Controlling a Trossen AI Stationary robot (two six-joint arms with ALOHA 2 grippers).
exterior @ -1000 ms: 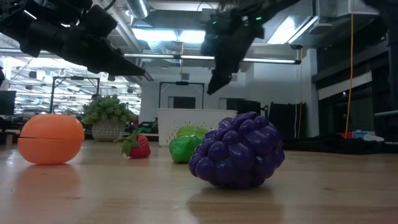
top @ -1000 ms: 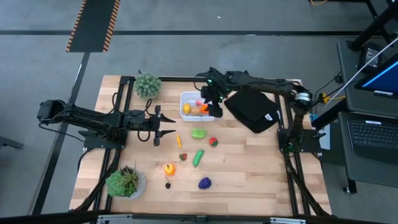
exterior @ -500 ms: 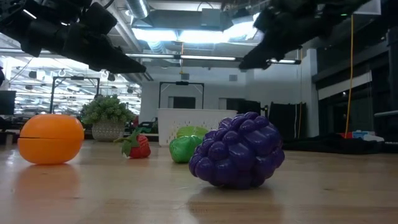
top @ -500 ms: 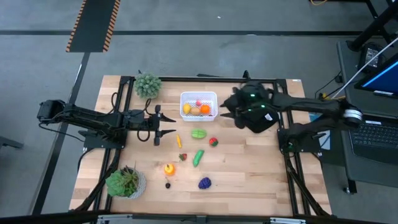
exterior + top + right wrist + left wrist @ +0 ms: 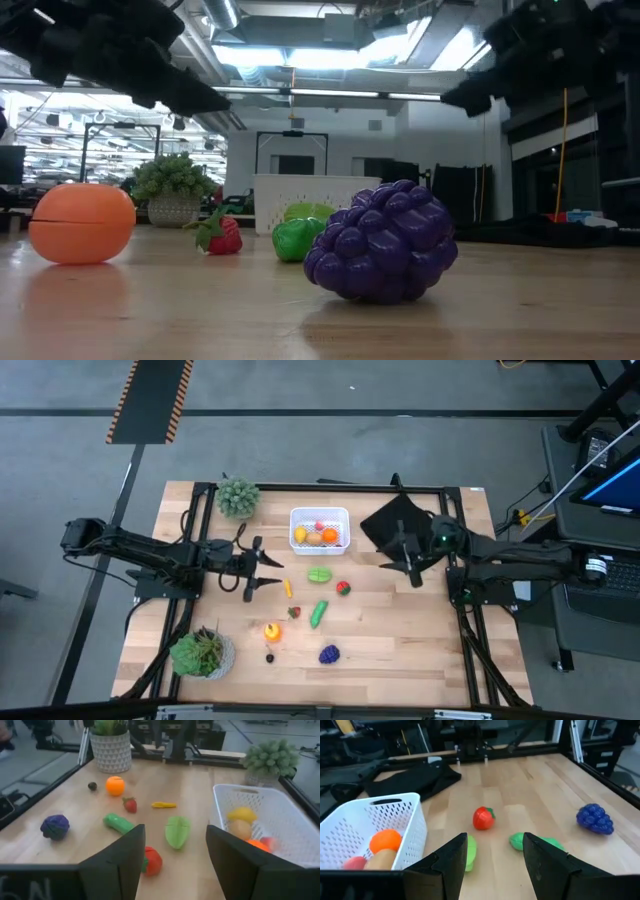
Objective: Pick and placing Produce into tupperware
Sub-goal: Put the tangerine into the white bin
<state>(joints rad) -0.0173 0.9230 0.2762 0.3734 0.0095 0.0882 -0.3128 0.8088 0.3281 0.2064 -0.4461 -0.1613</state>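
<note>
tub: 1 | pieces inside tub: 4 | produce on table: 8 | potted plants: 2 | black cloth: 1 | arms: 2, each with one gripper

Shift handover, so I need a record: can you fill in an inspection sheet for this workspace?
Surface: light wooden table, black frame.
Job's things: white perforated plastic tub holds yellow, orange and red pieces; purple toy grapes, green cucumber, red tomato, orange fruit loose on the table.
Clutter: black folded cloth; two potted plants.
Grippers: left gripper and right gripper open, empty.
Cables: along the left arm.
Surroundings: laptop beside the table.
</note>
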